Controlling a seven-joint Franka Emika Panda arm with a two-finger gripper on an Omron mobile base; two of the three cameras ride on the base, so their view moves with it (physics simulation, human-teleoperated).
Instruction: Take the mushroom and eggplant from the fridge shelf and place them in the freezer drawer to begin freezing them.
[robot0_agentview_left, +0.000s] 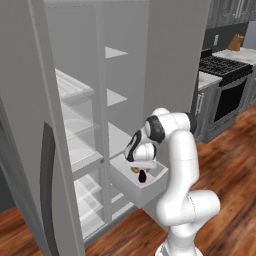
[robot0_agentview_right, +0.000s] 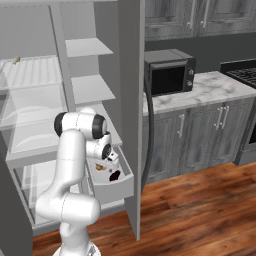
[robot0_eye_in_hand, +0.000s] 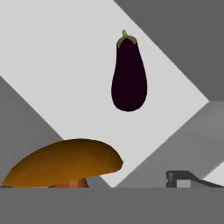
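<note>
Writing: no readable brand or label on the fridge, microwave or stove.
Fridge (robot0_agentview_left: 165, 60): doors swung wide; two columns of shelves inside, white and clear ones.
Fridge shelf (robot0_agentview_right: 35, 70): ribbed white panel, upper left in the right base view; a tiny tan speck sits at its back left corner, too small to identify.
Stove (robot0_agentview_left: 225, 67): black top, oven door below, on the far right in the left base view.
Microwave (robot0_agentview_right: 169, 72): dark box on the marble counter (robot0_agentview_right: 220, 87), just beside the open fridge door.
Freezer drawer (robot0_agentview_left: 150, 189): white box pulled out low in the fridge; holds both vegetables.
Arm (robot0_agentview_left: 180, 165): bent over, hand dipping into the drawer.
Gripper (robot0_agentview_left: 140, 167): spread wide, pinching nothing, just above the drawer floor; one dark fingertip (robot0_eye_in_hand: 177, 178) shows in the hand view.
Eggplant (robot0_eye_in_hand: 128, 74): dark purple, lying on the drawer's white floor, stem end pointing away from the hand; apart from the mushroom.
Mushroom (robot0_eye_in_hand: 65, 164): brown cap, orange stem beneath, in the air above the drawer floor, right at the gripper's fingers, near the eggplant.
</note>
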